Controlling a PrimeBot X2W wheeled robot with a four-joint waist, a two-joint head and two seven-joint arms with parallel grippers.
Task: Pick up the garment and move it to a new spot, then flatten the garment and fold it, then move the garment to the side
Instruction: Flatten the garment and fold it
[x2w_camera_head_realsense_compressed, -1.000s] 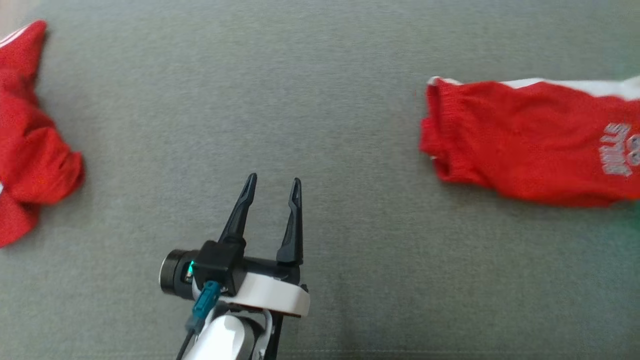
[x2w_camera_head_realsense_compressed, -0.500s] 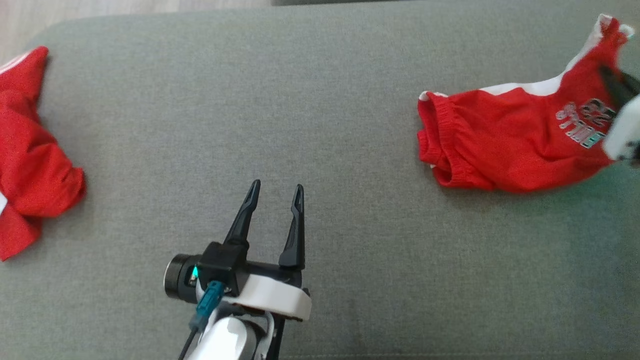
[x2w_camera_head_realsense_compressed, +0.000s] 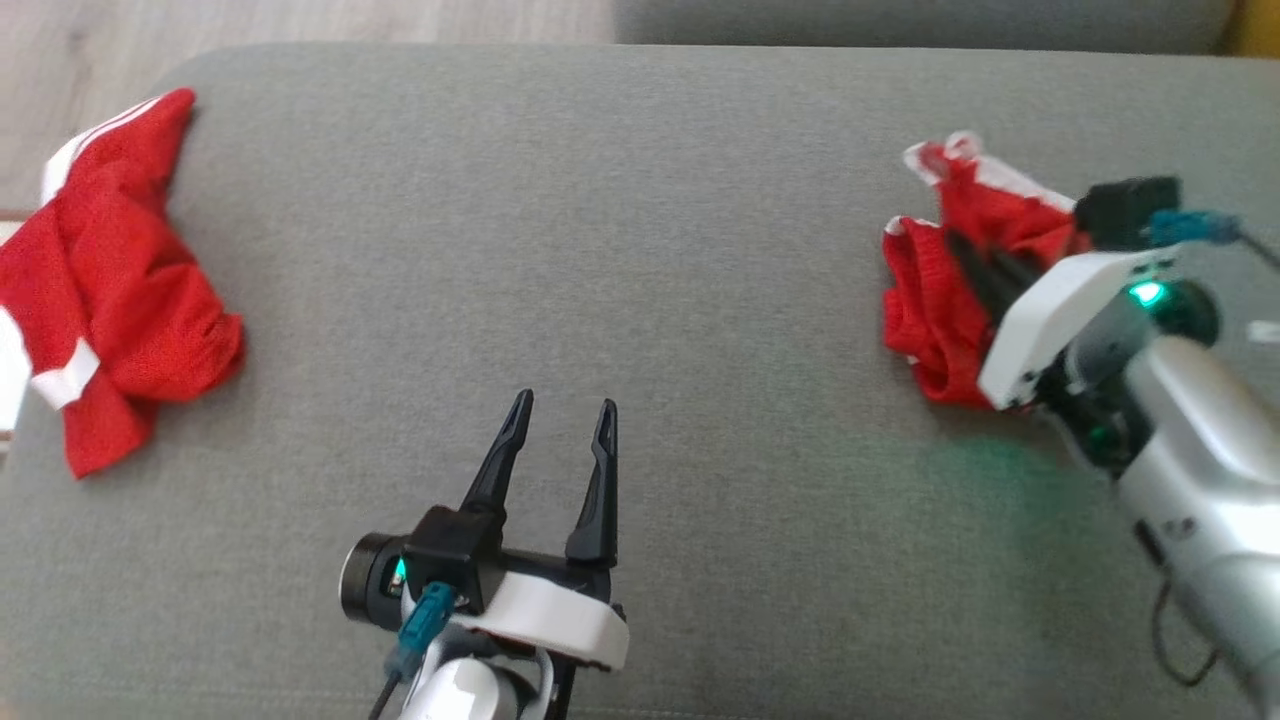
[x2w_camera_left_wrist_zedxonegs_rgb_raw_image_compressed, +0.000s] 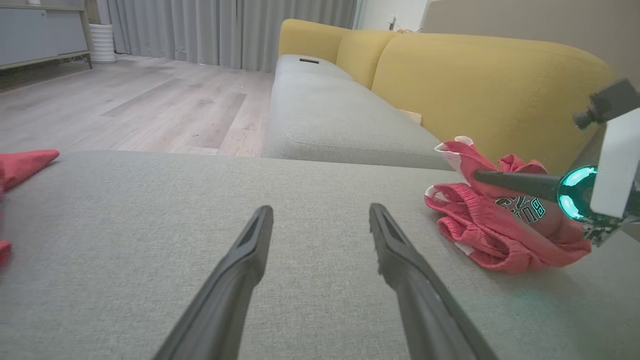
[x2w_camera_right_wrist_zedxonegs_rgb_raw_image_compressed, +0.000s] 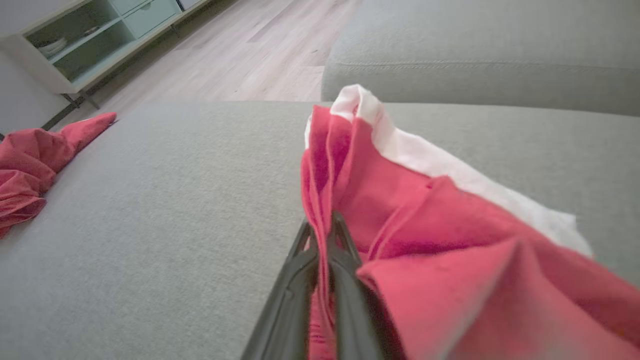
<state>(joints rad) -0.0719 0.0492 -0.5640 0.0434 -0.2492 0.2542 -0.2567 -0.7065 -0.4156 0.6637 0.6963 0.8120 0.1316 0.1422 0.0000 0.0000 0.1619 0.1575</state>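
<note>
A red garment with white trim (x2w_camera_head_realsense_compressed: 930, 300) lies bunched at the right of the grey cushion (x2w_camera_head_realsense_compressed: 600, 200). My right gripper (x2w_camera_head_realsense_compressed: 958, 243) is shut on a fold of it; in the right wrist view the fingers (x2w_camera_right_wrist_zedxonegs_rgb_raw_image_compressed: 320, 235) pinch red cloth (x2w_camera_right_wrist_zedxonegs_rgb_raw_image_compressed: 400, 210) that drapes to the right. The left wrist view shows this garment (x2w_camera_left_wrist_zedxonegs_rgb_raw_image_compressed: 500, 230) crumpled, with the right gripper (x2w_camera_left_wrist_zedxonegs_rgb_raw_image_compressed: 480, 176) in it. My left gripper (x2w_camera_head_realsense_compressed: 563, 418) hovers open over the cushion's near middle, nothing between its fingers (x2w_camera_left_wrist_zedxonegs_rgb_raw_image_compressed: 240, 265).
A second red garment (x2w_camera_head_realsense_compressed: 110, 290) lies crumpled at the cushion's left edge, also in the right wrist view (x2w_camera_right_wrist_zedxonegs_rgb_raw_image_compressed: 35, 160). A yellow sofa back (x2w_camera_left_wrist_zedxonegs_rgb_raw_image_compressed: 475, 85) rises behind. Wooden floor (x2w_camera_head_realsense_compressed: 300, 20) lies beyond the cushion, with a low cabinet (x2w_camera_right_wrist_zedxonegs_rgb_raw_image_compressed: 95, 35).
The head camera shifted, so the whole scene moved. My right gripper came in from the right and has dragged the garment's far end leftward, bunching the once spread cloth. The left gripper stays open.
</note>
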